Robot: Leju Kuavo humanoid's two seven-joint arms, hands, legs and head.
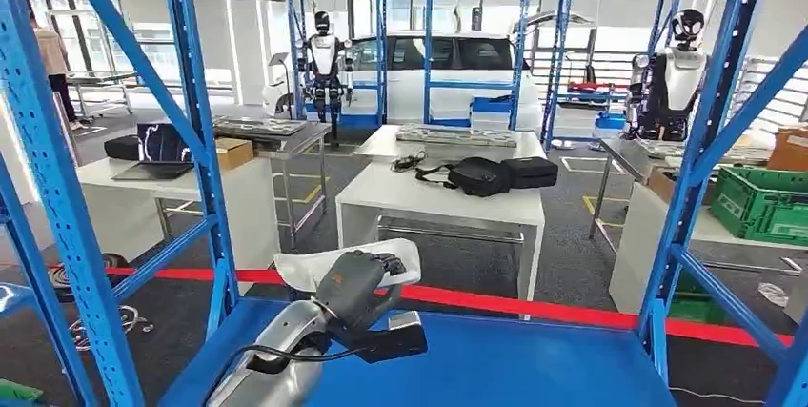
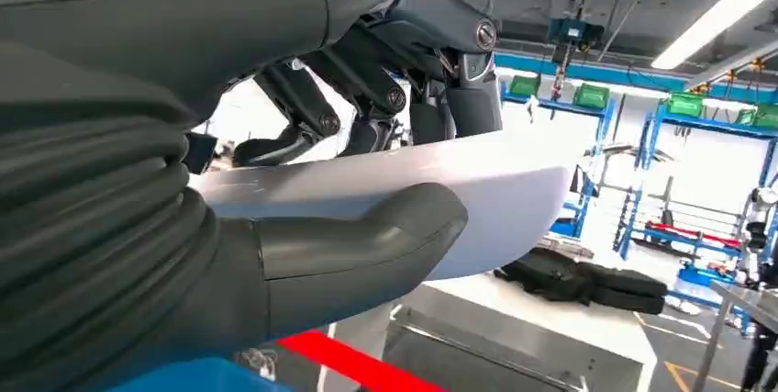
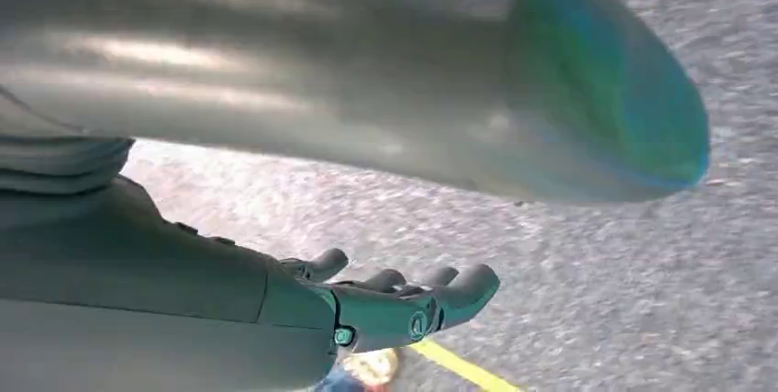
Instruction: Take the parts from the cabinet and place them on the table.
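Left hand (image 1: pixel 367 278) grips white part (image 1: pixel 314 267) — fingers (image 2: pixel 459 89) clamped.

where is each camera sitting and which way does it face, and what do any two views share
Head view: high on the body, facing forward and down over the blue shelf into the hall; shows the left arm, its left hand gripping the white part.
Left wrist view: behind the left hand, facing the hall past the white part.
Right wrist view: on the hanging arm, facing the grey floor; right hand holds nothing.
Shared: head and left wrist views both show the white part and the black bag.
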